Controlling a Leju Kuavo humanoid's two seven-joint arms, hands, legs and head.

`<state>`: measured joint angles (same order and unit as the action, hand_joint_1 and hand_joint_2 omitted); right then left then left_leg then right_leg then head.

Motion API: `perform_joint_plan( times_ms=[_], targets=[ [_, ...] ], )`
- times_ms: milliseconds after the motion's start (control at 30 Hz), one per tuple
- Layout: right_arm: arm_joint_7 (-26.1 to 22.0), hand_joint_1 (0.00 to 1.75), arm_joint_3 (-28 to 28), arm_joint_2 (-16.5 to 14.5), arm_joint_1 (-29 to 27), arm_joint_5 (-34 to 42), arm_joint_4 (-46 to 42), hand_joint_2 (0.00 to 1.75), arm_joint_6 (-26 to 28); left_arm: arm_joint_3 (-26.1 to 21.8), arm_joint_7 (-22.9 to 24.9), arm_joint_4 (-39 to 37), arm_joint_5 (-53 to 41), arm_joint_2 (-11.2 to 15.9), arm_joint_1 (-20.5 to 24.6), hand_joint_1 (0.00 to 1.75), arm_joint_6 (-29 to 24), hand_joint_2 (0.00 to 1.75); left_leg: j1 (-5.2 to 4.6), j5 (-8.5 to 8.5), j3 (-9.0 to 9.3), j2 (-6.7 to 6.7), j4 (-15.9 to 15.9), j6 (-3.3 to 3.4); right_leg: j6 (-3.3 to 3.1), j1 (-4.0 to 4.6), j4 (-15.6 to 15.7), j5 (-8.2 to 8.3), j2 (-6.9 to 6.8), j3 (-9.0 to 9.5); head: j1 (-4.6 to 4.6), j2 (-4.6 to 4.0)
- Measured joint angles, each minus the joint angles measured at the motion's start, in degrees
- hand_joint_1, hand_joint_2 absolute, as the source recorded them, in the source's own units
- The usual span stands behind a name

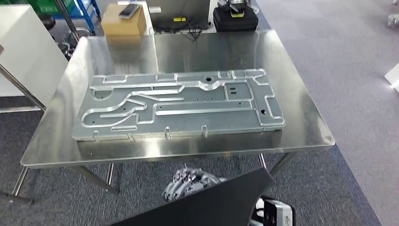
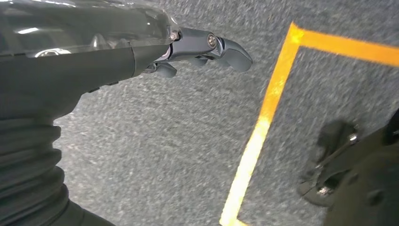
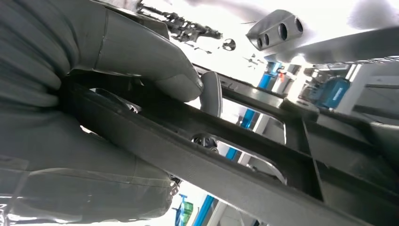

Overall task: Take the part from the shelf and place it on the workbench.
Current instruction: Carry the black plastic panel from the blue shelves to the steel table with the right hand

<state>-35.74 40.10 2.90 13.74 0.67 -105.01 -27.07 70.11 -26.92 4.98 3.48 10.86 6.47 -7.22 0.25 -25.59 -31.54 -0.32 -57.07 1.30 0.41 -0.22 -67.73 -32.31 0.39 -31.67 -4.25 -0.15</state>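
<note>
Right wrist view, right hand (image 3: 155,80) grips flat black part (image 3: 226,155)

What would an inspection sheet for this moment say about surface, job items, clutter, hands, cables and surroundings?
Surface: shiny steel workbench, bearing a large grey machined metal plate.
Job's things: flat black part, held low before the bench.
Clutter: brown cardboard box; black case.
Hands: right hand grips the black part; left hand hangs empty over the carpet.
Cables: black cables at the far edge.
Surroundings: grey carpet; orange floor line.
</note>
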Motion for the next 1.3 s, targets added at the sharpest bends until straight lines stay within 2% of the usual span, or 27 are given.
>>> perform_joint_plan(
  times_ms=[67,100,133,167,233,267,300,333,400,467,567,600,633,667,733,767,800,867,933,1000,1067,1100,1133,1167,1200,1233,1300],
  targets=[
    [0.0,1.75,0.1,0.1,-0.1,-1.6,0.0,1.75,2.5,0.0,-0.2,0.0,0.0,0.0,0.0,0.00,-0.2,1.75,0.02,-0.86,1.20,-0.03,0.2,0.12,0.49,-0.20,-5.2,-2.80,-0.05,-5.06,-0.01,0.00],
    [0.0,1.75,0.2,0.3,0.0,-2.9,0.0,1.75,4.6,-0.1,-0.3,0.0,0.0,-0.1,-0.1,0.00,-0.3,1.75,0.03,-1.38,1.85,-0.07,0.1,0.07,0.65,-0.30,-5.8,-3.71,-0.07,-6.79,-0.01,0.00],
    [0.0,1.75,0.3,0.7,0.4,-4.2,0.1,1.75,7.3,-0.1,-0.3,0.0,0.0,-0.1,-0.1,0.00,-0.4,1.75,0.04,-2.00,2.57,-0.12,0.1,-0.02,0.72,-0.38,-4.9,-3.56,-0.09,-7.79,-0.01,0.00],
    [0.0,1.75,0.3,1.1,1.4,-5.6,0.5,1.75,10.6,-0.1,-0.3,0.0,0.0,-0.1,-0.1,0.00,-0.5,1.75,0.04,-2.63,3.35,-0.15,0.1,-0.15,0.68,-0.46,-2.6,-1.77,-0.10,-8.10,-0.01,0.00],
    [0.0,1.75,-1.1,2.4,5.6,-8.0,2.9,1.75,16.7,-0.1,-0.4,0.0,0.0,-0.1,0.1,0.00,-0.3,1.75,-0.08,-3.90,4.45,-0.09,-0.1,-0.52,0.29,-0.38,3.9,5.33,-0.09,-7.90,-0.02,0.00],
    [0.0,1.75,-2.7,3.0,8.6,-9.3,5.0,1.75,19.1,-0.1,-0.4,0.0,0.0,-0.2,0.3,0.00,-0.1,1.75,-0.19,-4.50,4.66,-0.04,-0.2,-0.78,-0.04,-0.26,6.3,8.37,-0.05,-7.85,-0.02,0.00],
    [0.0,1.75,-4.7,3.6,12.1,-10.7,7.4,1.75,21.0,-0.1,-0.3,0.0,0.0,-0.2,0.6,0.00,0.1,1.75,-0.29,-4.90,4.84,0.00,-0.4,-1.07,-0.39,-0.13,7.6,10.39,-0.02,-7.93,-0.02,0.00],
    [0.0,1.75,-7.0,4.1,15.9,-12.0,9.9,1.75,22.3,-0.1,-0.3,0.0,0.0,-0.2,0.9,0.00,0.2,1.75,-0.38,-5.08,5.02,0.00,-0.6,-1.40,-0.75,-0.04,8.0,10.96,0.01,-8.04,-0.02,0.00],
    [0.0,1.75,-11.0,4.7,23.4,-13.6,14.3,1.75,23.6,0.0,-0.1,0.1,-0.1,-0.1,1.4,0.00,0.3,1.75,-0.32,-5.32,5.11,0.01,-1.1,-2.01,-1.44,-0.18,8.4,11.03,0.05,-7.53,-0.02,0.00],
    [0.0,1.75,-13.8,4.9,29.6,-15.0,18.0,1.75,24.8,0.1,0.1,0.1,0.0,-0.1,2.0,0.00,0.3,1.75,-0.12,-6.34,3.33,0.01,-4.5,-2.60,-2.05,-0.34,8.8,10.78,0.01,-6.72,-0.02,0.00],
    [0.3,1.75,-17.1,4.7,37.2,-17.6,22.6,1.75,27.0,0.5,0.6,0.2,0.0,-0.1,2.5,0.00,0.2,1.75,0.17,-10.34,-3.82,0.03,-14.9,-3.48,-2.45,-0.34,9.0,10.10,-0.06,-6.26,-0.03,0.00],
    [0.5,1.75,-18.3,4.6,39.6,-17.9,23.9,1.75,27.2,0.6,0.8,0.2,0.0,-0.1,2.5,0.00,0.2,1.75,0.26,-10.92,-5.76,0.03,-16.6,-3.60,-2.46,-0.34,9.0,9.84,-0.05,-6.10,-0.03,0.00],
    [0.6,1.75,-19.3,4.4,41.7,-17.9,25.0,1.75,27.2,0.8,0.9,0.2,0.0,-0.1,2.6,0.00,0.2,1.75,0.34,-10.13,-6.72,0.04,-16.3,-3.59,-2.43,-0.35,9.0,9.55,-0.04,-5.82,-0.03,0.00],
    [0.6,1.75,-20.2,4.2,43.5,-17.9,26.1,1.75,27.2,0.9,1.0,0.2,0.0,-0.1,2.6,0.00,0.1,1.75,0.40,-7.83,-6.67,0.05,-14.0,-3.50,-2.37,-0.36,9.0,9.22,-0.03,-5.41,-0.03,0.00],
    [0.7,1.75,-21.1,4.0,45.6,-18.1,27.6,1.75,27.5,1.2,1.0,0.2,0.0,0.0,2.5,0.00,0.1,1.75,0.37,-1.57,-4.93,0.10,-6.3,-3.02,-2.12,-0.37,9.0,8.60,-0.02,-4.47,-0.02,0.00],
    [0.7,1.75,-21.4,3.8,46.3,-18.2,28.3,1.75,28.0,1.3,1.0,0.2,0.0,0.0,2.5,0.00,0.1,1.75,0.23,0.21,-4.14,0.13,-3.3,-2.72,-1.92,-0.33,9.0,8.38,0.02,-4.22,-0.02,0.00],
    [0.9,1.75,-21.8,3.6,46.9,-18.4,28.9,1.75,28.6,1.3,1.0,0.2,0.0,0.1,2.5,0.00,0.1,1.75,0.06,1.22,-3.71,0.13,-1.5,-2.32,-1.66,-0.30,9.0,8.21,0.07,-4.11,-0.01,0.00],
    [1.9,1.75,-22.8,3.2,48.8,-18.8,30.1,1.75,30.4,1.4,0.8,0.2,0.0,0.2,2.3,0.00,0.1,1.75,-0.17,1.26,-3.51,0.10,-0.8,-1.65,-1.01,-0.23,9.0,7.99,0.16,-4.17,-0.02,0.00],
    [3.5,1.75,-24.2,3.0,51.8,-19.2,30.9,1.75,32.0,1.4,0.5,0.2,0.0,0.2,2.1,0.00,0.1,1.75,0.07,1.75,-3.24,0.12,-0.3,-1.07,-0.38,-0.23,8.3,7.11,0.07,-4.45,-0.02,0.00],
    [5.5,1.75,-25.9,2.9,54.8,-20.1,31.8,1.75,32.5,1.4,0.2,0.2,0.0,0.2,1.9,0.00,0.3,1.75,0.28,1.87,-2.87,0.14,0.2,-0.61,0.01,-0.24,3.9,4.42,-0.05,-6.42,-0.02,0.00],
    [7.2,1.75,-27.0,2.9,56.6,-23.1,33.3,1.75,31.8,1.4,0.0,0.2,0.0,0.2,1.7,0.00,0.5,1.75,0.28,1.59,-2.59,0.10,0.2,-0.34,0.29,-0.29,-3.6,1.47,-0.07,-10.11,-0.01,0.00],
    [8.1,1.75,-27.1,2.9,57.1,-26.1,34.6,1.75,31.3,1.4,-0.3,0.2,0.0,0.2,1.6,0.00,0.7,1.75,0.29,1.38,-2.37,0.09,0.1,-0.30,0.42,-0.38,-6.2,1.11,-0.08,-11.56,-0.01,0.00],
    [8.9,1.75,-26.7,3.0,57.4,-29.9,36.4,1.75,31.0,1.4,-0.8,0.2,0.0,0.2,1.5,0.00,1.0,1.75,0.32,1.13,-2.08,0.08,0.1,-0.34,0.52,-0.49,-6.9,1.80,-0.11,-12.14,-0.01,0.00],
    [9.6,1.75,-26.0,3.0,57.7,-34.2,38.7,1.75,30.9,1.4,-1.5,0.2,0.0,0.1,1.4,0.00,1.3,1.75,0.35,0.87,-1.75,0.08,0.0,-0.43,0.59,-0.61,-5.6,3.37,-0.15,-11.74,-0.01,0.00],
    [10.2,1.75,-24.8,3.0,57.9,-38.6,41.6,1.75,31.3,1.4,-2.3,0.2,0.0,0.0,1.4,0.00,1.6,1.75,0.40,0.55,-1.33,0.07,-0.1,-0.56,0.62,-0.72,-2.0,5.77,-0.22,-10.19,-0.01,0.00],
    [10.8,1.75,-23.5,3.0,58.1,-42.7,44.7,1.75,32.1,1.4,-3.1,0.2,0.0,0.0,1.5,0.00,1.9,1.75,0.44,0.23,-0.99,0.06,-0.2,-0.74,0.59,-0.79,1.9,7.51,-0.27,-8.33,-0.01,0.00],
    [12.7,1.75,-20.5,2.9,58.4,-49.5,51.0,1.75,32.7,1.4,-4.4,0.3,0.0,-0.1,1.6,0.00,2.5,1.75,0.37,-0.26,-0.90,-0.02,-0.5,-1.24,0.34,-0.66,7.8,9.22,-0.27,-5.65,-0.02,0.00]
  ],
)
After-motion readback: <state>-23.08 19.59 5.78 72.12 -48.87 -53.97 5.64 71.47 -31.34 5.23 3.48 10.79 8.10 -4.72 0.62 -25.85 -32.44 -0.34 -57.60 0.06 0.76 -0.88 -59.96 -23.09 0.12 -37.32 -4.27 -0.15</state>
